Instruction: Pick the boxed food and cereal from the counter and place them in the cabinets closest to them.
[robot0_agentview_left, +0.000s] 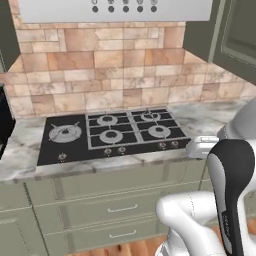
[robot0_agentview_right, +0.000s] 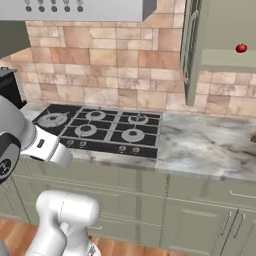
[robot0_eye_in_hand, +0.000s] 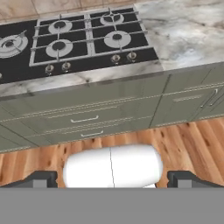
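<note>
My gripper (robot0_eye_in_hand: 112, 179) is open, its two dark fingertips (robot0_eye_in_hand: 41, 178) set wide apart with nothing between them. It hangs in front of the counter's lower drawers, above the wooden floor, looking toward the hob. An olive-green wall cabinet (robot0_agentview_right: 220, 60) stands open at the upper right, its door (robot0_agentview_right: 190, 50) swung out. A small red fruit (robot0_agentview_right: 241, 48) sits on its shelf. The same cabinet (robot0_agentview_left: 240, 35) shows at the upper right of the left base view. The boxed food and the cereal are out of view.
A black gas hob (robot0_agentview_left: 112, 132) with several burners lies in the marble counter (robot0_agentview_right: 210, 142), under a grey hood (robot0_agentview_left: 115, 9). Lower drawers (robot0_eye_in_hand: 83, 118) run beneath. A small brown thing (robot0_agentview_right: 254, 137) is cut off by the right edge; what it is I cannot tell.
</note>
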